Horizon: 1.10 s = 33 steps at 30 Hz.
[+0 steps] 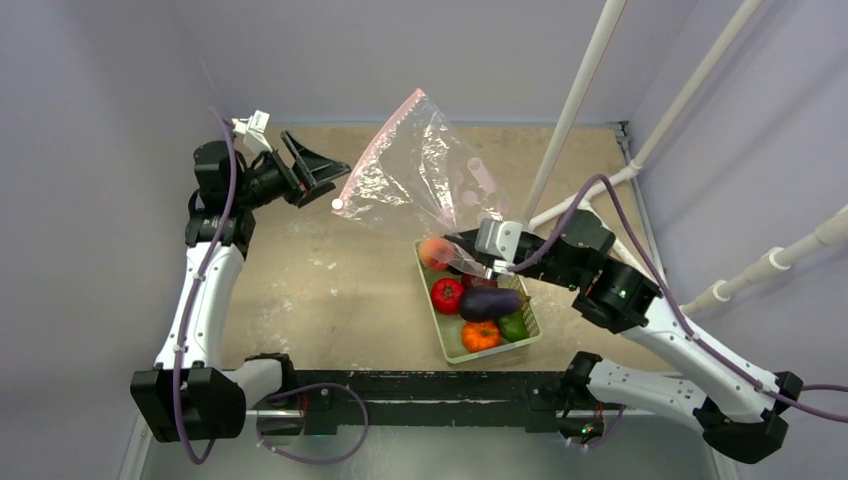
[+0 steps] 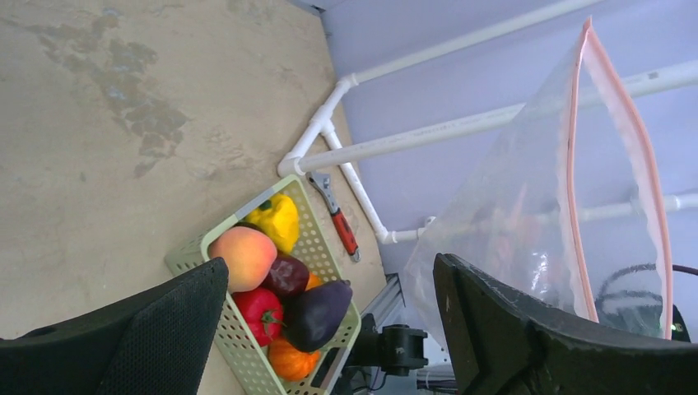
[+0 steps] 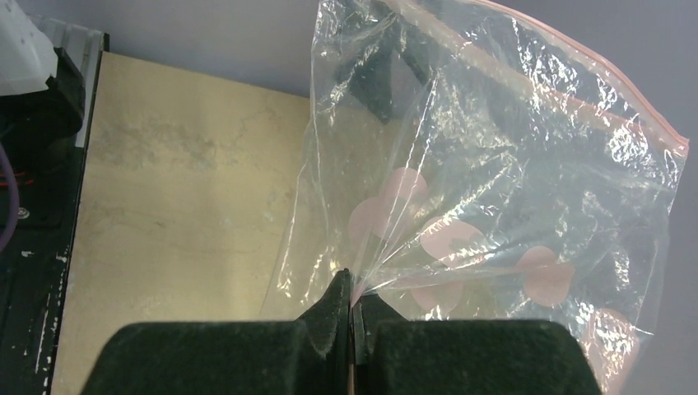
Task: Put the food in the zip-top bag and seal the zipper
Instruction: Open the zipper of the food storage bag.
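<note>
My right gripper (image 3: 352,290) is pinched shut on the film of the zip-top bag (image 1: 420,170), holding it up above the basket (image 1: 447,350) where the food (image 1: 488,303) sits. My left gripper (image 1: 322,170) is spread wide and empty beside the zipper (image 1: 383,138) (how far the mouth gapes, I can't tell). The floppy film could slip from my pinch, or I might clamp both lips together.

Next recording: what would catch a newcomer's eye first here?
The clear, floppy plastic zip-top bag with its thin pink zipper strip hangs in the air above the table, pinched near its lower end by the shut right gripper. Just below that grip sits a pale green plastic basket full of glossy toy fruits and vegetables, while the open left gripper hovers empty beside the bag's mouth.
</note>
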{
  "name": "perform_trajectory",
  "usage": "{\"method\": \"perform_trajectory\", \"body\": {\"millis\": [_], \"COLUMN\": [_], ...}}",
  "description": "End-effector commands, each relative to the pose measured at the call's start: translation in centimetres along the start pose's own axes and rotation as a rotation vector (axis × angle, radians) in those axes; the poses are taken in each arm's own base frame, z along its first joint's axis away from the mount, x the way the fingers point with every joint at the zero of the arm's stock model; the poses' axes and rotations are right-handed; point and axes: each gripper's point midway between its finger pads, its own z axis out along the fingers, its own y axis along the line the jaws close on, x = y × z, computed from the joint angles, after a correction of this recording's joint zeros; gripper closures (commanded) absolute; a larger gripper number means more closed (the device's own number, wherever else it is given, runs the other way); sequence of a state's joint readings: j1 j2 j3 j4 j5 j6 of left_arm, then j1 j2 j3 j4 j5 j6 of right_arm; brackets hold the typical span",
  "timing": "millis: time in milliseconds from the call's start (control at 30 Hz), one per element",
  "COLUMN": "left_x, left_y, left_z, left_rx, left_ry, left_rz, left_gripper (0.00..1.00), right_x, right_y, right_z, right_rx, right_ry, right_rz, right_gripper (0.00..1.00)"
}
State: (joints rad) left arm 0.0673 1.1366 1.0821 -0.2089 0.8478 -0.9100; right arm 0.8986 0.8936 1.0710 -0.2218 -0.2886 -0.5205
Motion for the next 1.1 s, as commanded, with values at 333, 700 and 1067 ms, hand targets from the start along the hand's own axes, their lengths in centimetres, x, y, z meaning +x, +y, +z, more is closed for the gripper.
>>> {"method": "perform_trajectory", "body": {"millis": [333, 700, 1067], "left_x": [0.7, 2.6, 3.5], "left_y": [-9.2, -12.6, -12.9], "left_z": [-2.1, -3.0, -3.0], "left_rx": [0.327, 0.402, 0.388], "left_ry": [0.045, 0.115, 0.142], "left_rz": [0.054, 0.068, 0.066], "left_gripper": [0.06, 0.04, 0.05], "right_x": [-2.5, -2.6, -4.1], "right_y": [1.7, 2.1, 2.1], "right_z": [-4.2, -4.7, -4.4], "right_rx": [-0.072, -0.100, -0.138], "right_ry": [-0.053, -0.043, -0.101], "right_rz": [-0.060, -0.067, -0.143], "right_gripper": [1.00, 1.00, 1.00]}}
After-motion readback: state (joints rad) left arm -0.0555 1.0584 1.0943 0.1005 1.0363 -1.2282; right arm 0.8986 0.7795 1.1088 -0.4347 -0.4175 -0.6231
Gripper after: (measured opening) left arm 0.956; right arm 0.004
